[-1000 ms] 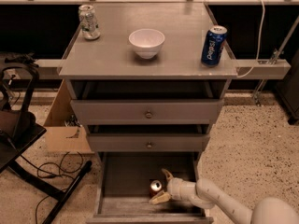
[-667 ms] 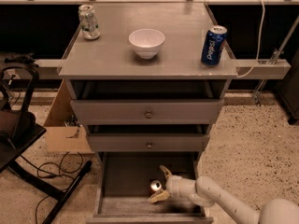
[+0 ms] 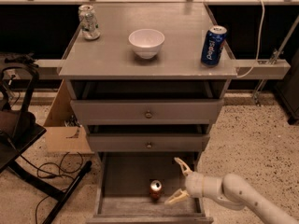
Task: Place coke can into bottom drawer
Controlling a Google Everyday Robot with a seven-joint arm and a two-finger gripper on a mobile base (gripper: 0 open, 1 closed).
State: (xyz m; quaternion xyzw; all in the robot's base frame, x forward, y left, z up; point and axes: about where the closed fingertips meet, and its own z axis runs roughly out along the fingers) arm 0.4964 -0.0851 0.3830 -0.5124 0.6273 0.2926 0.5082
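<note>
Below the surface [image 3: 117,59], the coke can [image 3: 155,189] is standing near the bottom drawer [image 3: 126,171]'s front edge, the hand [image 3: 172,181] gaping empty alongside, seemingly releasing it.

White bowl [image 3: 146,42], Pepsi can [image 3: 213,45], silver-green can [image 3: 88,22] upright on cabinet top [image 3: 117,62].
</note>
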